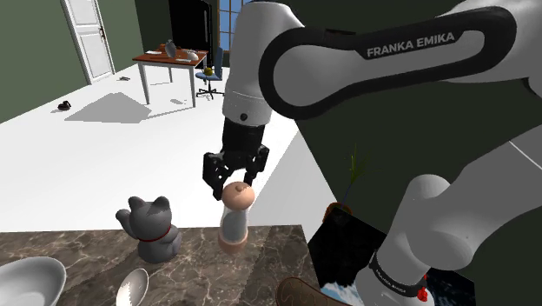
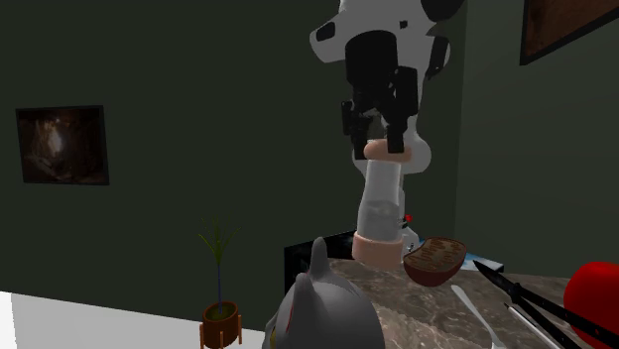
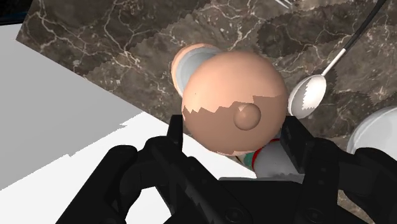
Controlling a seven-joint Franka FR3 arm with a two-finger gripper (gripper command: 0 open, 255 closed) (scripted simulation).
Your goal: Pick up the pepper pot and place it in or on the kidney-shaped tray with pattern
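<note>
From my screen the gripper (image 3: 234, 129) is open just over the pepper pot (image 1: 234, 222): in the wrist view both black fingers (image 3: 175, 133) sit to either side of its round, skin-coloured top, which hides nearly all of the body below. The pot stands upright, its base on the marble table (image 1: 69, 248) close to the far edge. In the shoulder view a grey cat figure (image 1: 154, 230) sits to the pot's left, with a spoon (image 1: 132, 287) and a white bowl (image 1: 30, 280) nearer, both cut off by the frame. In the second exterior view the brown tray (image 2: 433, 261) lies just right of the pot's base, its outline hard to read.
</note>
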